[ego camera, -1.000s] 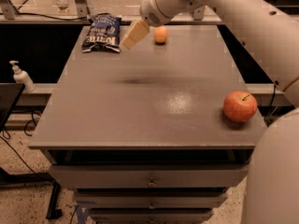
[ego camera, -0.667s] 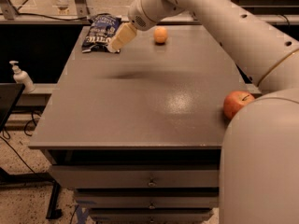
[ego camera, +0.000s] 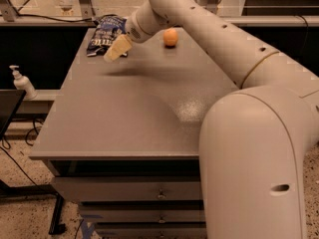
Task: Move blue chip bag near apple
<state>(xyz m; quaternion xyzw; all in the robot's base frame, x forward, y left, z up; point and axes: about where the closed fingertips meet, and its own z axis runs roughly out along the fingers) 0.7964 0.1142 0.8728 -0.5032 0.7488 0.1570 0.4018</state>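
Observation:
The blue chip bag (ego camera: 103, 34) lies at the far left corner of the grey table (ego camera: 124, 123), dark navy foil with white lettering. My gripper (ego camera: 116, 49) hangs just above the table at the bag's near right edge, partly overlapping it. The apple is hidden behind my arm (ego camera: 249, 133), which fills the right side of the view.
A small pale orange round fruit (ego camera: 170, 37) sits at the far middle of the table, right of the gripper. A soap pump bottle (ego camera: 22, 81) stands on a ledge left of the table. Drawers (ego camera: 129, 193) run below the table's front edge.
The gripper has moved left and a little lower, from beside the small orange fruit to the chip bag's edge. My arm has swung across and now covers the apple.

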